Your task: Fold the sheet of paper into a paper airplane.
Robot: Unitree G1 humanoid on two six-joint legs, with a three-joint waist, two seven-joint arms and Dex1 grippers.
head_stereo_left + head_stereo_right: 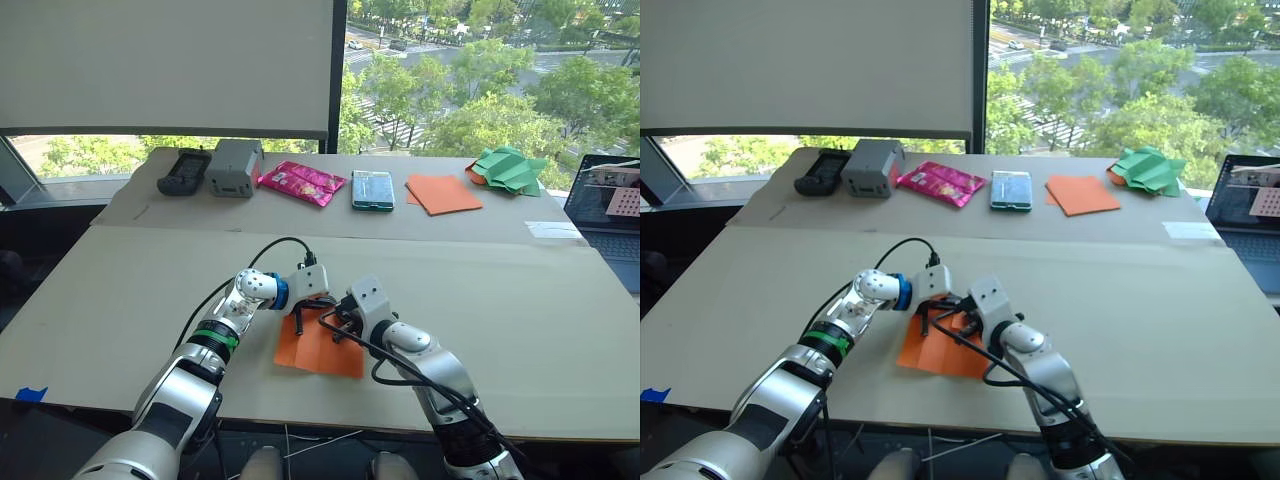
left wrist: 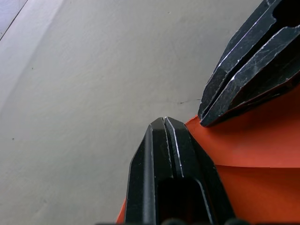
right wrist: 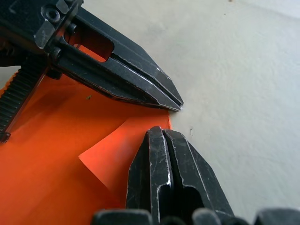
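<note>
On the near part of the table (image 1: 520, 330), the sheet of paper (image 1: 322, 350) lay flat in front of me, close to the table's near edge. Both of my grippers were down at its far edge, tips almost meeting. The left gripper (image 2: 164, 121) had its fingers pressed together, tip resting at the paper's corner; I could not tell whether any paper was caught between them. The right gripper (image 3: 161, 130) was likewise pinched closed, tip on the same corner of the orange sheet, just beside the left one. In the right wrist view a small flap of the paper showed lighter than the rest, with a crease running beside it. Along the far side of the table sat a black holder (image 1: 184, 171), a grey box (image 1: 234, 167), a pink packet (image 1: 301, 183), a flat plastic case, a stack of orange sheets (image 1: 444, 194) and crumpled green paper (image 1: 510, 169). A laptop (image 1: 610, 210) stood at the right edge.
</note>
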